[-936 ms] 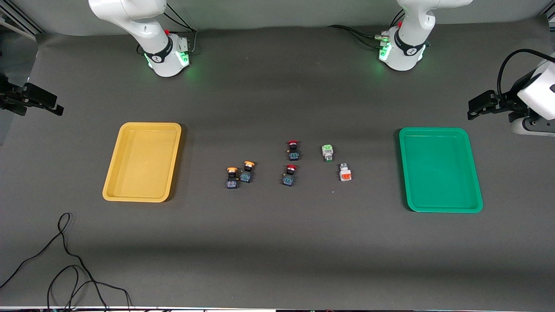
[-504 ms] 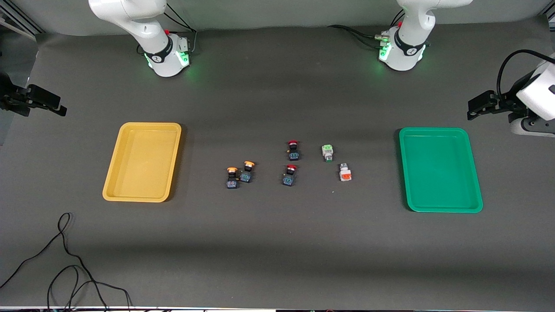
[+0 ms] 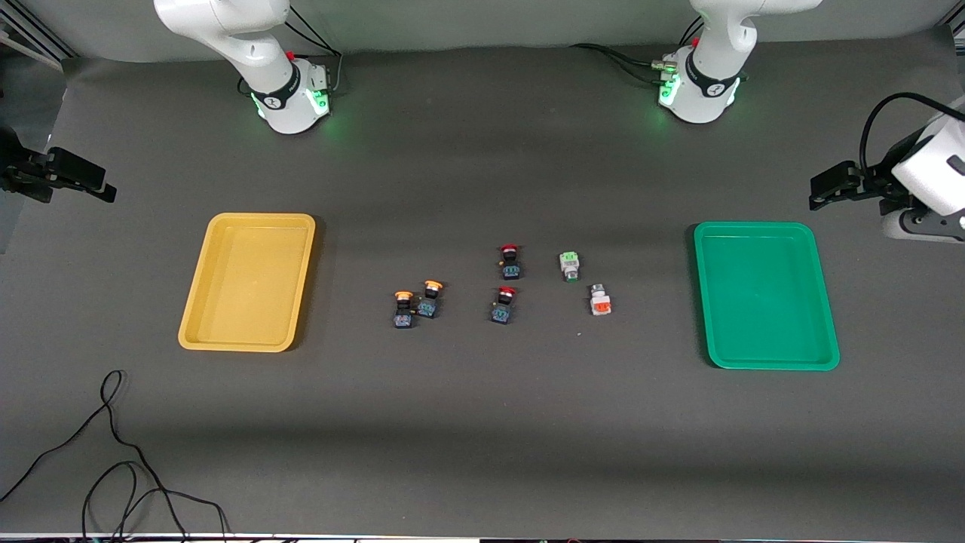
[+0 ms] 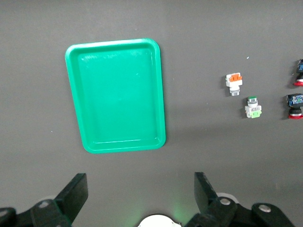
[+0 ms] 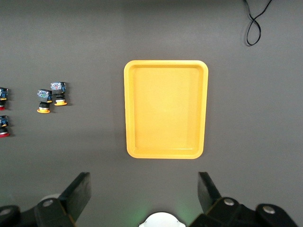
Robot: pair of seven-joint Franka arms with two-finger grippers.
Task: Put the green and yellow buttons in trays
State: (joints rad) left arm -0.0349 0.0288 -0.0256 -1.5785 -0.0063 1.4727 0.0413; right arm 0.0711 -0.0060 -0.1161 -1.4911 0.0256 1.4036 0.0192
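Note:
Two yellow-capped buttons [image 3: 403,309] [image 3: 430,299] lie side by side mid-table; they also show in the right wrist view [image 5: 44,100] [image 5: 59,92]. A white light-green-faced button [image 3: 570,266] [image 4: 253,107] and a white orange-red-faced button [image 3: 600,300] [image 4: 234,82] lie toward the green tray [image 3: 765,226] [image 4: 116,94]. The yellow tray [image 3: 249,220] [image 5: 165,109] is empty, as is the green one. My left gripper [image 3: 818,192] [image 4: 139,194] hangs open and empty, high by the green tray. My right gripper [image 3: 104,192] [image 5: 144,194] hangs open and empty, high by the yellow tray.
Two red-capped buttons [image 3: 510,261] [image 3: 503,305] lie between the yellow-capped and white pairs. A black cable [image 3: 113,452] loops on the mat near the front edge at the right arm's end. Both arm bases [image 3: 290,102] [image 3: 697,90] glow green.
Both grippers have shifted only slightly at their ends of the table. The buttons and trays have not moved.

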